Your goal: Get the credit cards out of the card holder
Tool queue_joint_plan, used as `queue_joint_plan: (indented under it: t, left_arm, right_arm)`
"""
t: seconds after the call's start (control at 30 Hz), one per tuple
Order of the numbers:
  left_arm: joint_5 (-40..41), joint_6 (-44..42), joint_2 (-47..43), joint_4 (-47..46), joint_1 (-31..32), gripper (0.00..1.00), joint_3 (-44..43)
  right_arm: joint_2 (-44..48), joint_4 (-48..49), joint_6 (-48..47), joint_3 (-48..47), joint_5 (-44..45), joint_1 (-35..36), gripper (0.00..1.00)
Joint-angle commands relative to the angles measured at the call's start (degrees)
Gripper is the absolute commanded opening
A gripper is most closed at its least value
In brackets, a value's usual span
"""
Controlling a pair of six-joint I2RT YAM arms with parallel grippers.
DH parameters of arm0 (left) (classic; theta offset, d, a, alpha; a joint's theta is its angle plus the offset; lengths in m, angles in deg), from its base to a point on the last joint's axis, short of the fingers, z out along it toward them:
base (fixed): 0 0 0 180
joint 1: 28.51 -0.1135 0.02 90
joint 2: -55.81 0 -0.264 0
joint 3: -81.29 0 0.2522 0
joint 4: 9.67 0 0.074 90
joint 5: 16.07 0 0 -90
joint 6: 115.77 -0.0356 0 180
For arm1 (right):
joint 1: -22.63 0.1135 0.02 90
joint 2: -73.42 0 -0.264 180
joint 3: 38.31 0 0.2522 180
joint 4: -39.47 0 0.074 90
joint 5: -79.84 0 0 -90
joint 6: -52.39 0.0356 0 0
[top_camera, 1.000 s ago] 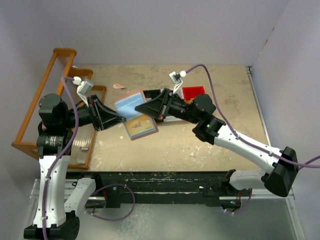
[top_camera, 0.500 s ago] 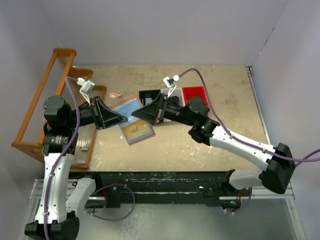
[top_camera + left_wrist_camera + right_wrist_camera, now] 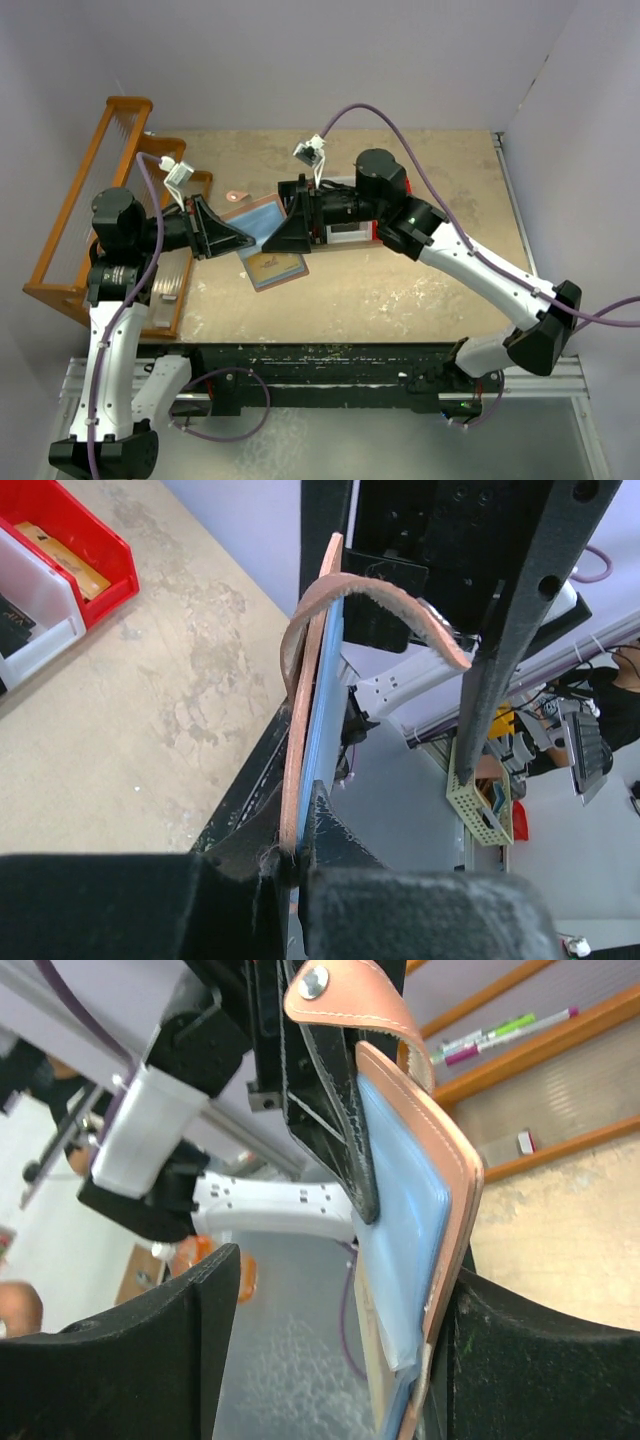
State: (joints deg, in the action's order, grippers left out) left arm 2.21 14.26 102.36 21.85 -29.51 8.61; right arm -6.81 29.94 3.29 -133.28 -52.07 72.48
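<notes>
Over the speckled beige table (image 3: 420, 300), the left gripper's (image 3: 246, 240) jaws pinch one edge of the salmon-pink leather card holder (image 3: 258, 214). It is held aloft unfolded, pale blue lining upward, long axis running far-to-near. The right gripper's (image 3: 284, 238) jaws stand apart, straddling its opposite edge.

Bright, even light is thrown from overhead in the top view — only soft, short shadows are laid on the worktop (image 3: 380, 300). In the left wrist view the left tool (image 3: 297, 860) is smeared into a dark close-up blur, and the room beyond is washed pale. The right tool (image 3: 340, 1360) is rendered soft and black too — the room at lower left is blurred.
</notes>
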Motion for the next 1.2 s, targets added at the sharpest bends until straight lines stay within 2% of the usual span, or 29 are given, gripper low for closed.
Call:
queue_joint_plan:
  t: [0.0,0.13,0.27,0.5,0.6,0.63,0.73,0.77,0.8,0.9,0.93,0.97,1.07,1.17]
  left_arm:
    - [-2.0,-3.9,-0.7,3.0,0.0,0.00,-1.2]
    - [-3.4,-7.9,0.0,7.6,0.0,0.00,-2.4]
    - [-4.5,-11.0,1.2,10.6,0.0,0.00,-3.2]
    - [-5.6,-15.5,2.8,14.3,0.1,0.00,-4.8]
    - [-5.3,-17.0,3.1,15.5,0.0,0.00,-5.7]
    - [-5.4,-17.4,3.3,15.8,0.0,0.02,-5.8]
    - [-5.4,-18.0,3.8,16.5,0.0,0.05,-5.9]
    - [-5.5,-18.0,4.0,16.5,0.0,0.08,-5.9]
    - [-5.7,-18.0,4.1,16.5,0.0,0.18,-6.0]
    - [-5.8,-19.4,4.2,17.8,0.0,0.67,-7.0]
    - [-5.4,-19.8,3.8,17.9,0.0,0.73,-7.0]
    - [-4.9,-19.4,3.0,17.3,0.0,0.78,-6.8]
    - [-3.6,-15.9,0.4,12.9,0.0,0.82,-4.2]
    - [-3.4,-8.5,-2.3,4.8,0.0,0.81,-0.3]
  right_arm:
    - [-2.4,-9.5,-10.3,-5.7,-7.1,0.1,0.71]
    - [-4.7,-11.3,-13.3,-7.8,-8.4,0.1,0.68]
    - [-5.6,-10.0,-13.2,-8.4,-10.0,0.1,0.56]
    - [-6.4,-8.7,-11.9,-8.2,-10.2,0.2,0.22]
    - [-5.5,-5.9,-9.3,-5.6,-10.2,0.2,0.03]
    - [-5.0,-4.9,-8.7,-4.8,-10.4,0.2,0.00]
    - [-3.7,-4.1,-8.2,-3.7,-7.8,-0.1,0.00]
    - [-3.3,-3.9,-7.9,-3.4,-6.7,-0.1,0.00]
    - [-2.8,-3.1,-7.4,-2.9,-5.8,-0.2,0.00]
    - [-0.2,0.7,-5.2,-0.4,-0.2,-0.4,0.00]
    - [1.0,2.6,-4.0,0.9,2.6,-0.6,0.00]
    - [2.3,4.9,-2.4,2.5,5.2,-0.7,0.00]
    - [6.8,15.8,3.3,8.5,13.6,-0.7,0.00]
    - [10.1,34.9,10.7,17.0,23.6,0.1,0.00]
